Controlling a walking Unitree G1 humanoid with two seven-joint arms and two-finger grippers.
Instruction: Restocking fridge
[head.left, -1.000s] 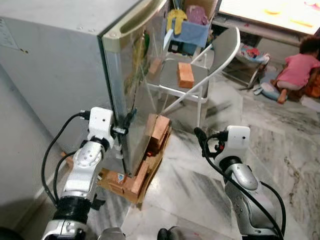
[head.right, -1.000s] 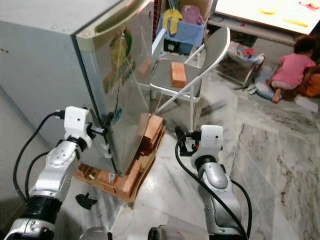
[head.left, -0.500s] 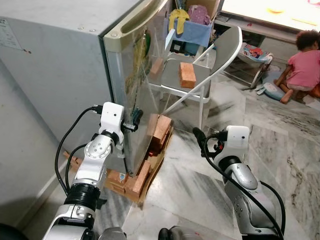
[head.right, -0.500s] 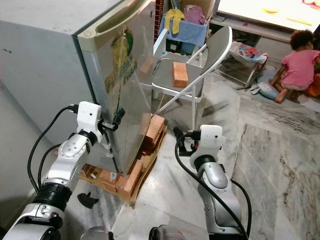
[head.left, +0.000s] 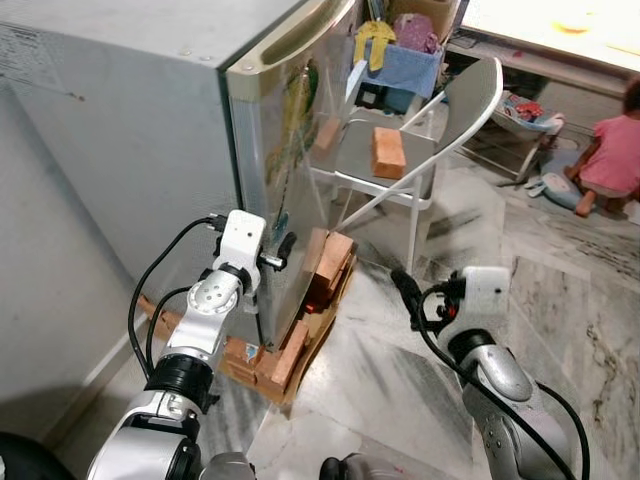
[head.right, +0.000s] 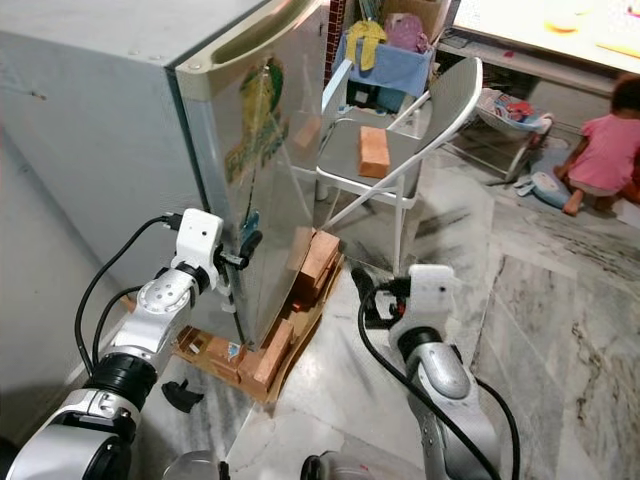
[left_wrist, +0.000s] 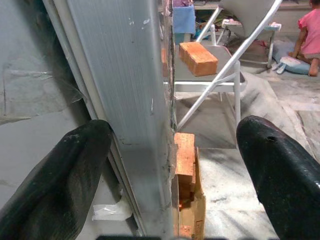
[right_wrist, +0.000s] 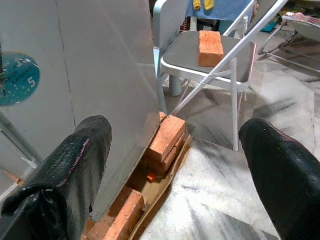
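Straddling the front corner of the fridge (head.left: 150, 130), the left tool (left_wrist: 165, 165) has its two black fingers spread wide, one on the side wall and the other out past the steel door (head.right: 265, 170), with nothing gripped between them. Judging from that placing, it means to catch the door's free edge and pull it open, since restocking cannot start while the door is closed. The door's recessed handle strip (head.left: 290, 30) runs along its top edge, well above the tool.

The right tool (right_wrist: 175, 165) hangs low over the marble floor (head.left: 570, 290) in front of the fridge, fingers wide apart and empty; it looks to be waiting.

The fridge stands raised on bricks (head.right: 312, 262) and a flattened cardboard sheet (head.left: 300, 350), probably to keep its base off the floor. What it holds inside is hidden.

A folding chair (head.left: 440, 120) beyond the door's far edge carries one brick (head.left: 388, 152) on its seat. Behind it a blue crate (head.right: 385, 50) holds soft toys or cloth. A person in pink (head.right: 605, 155) sits on the floor, well apart.
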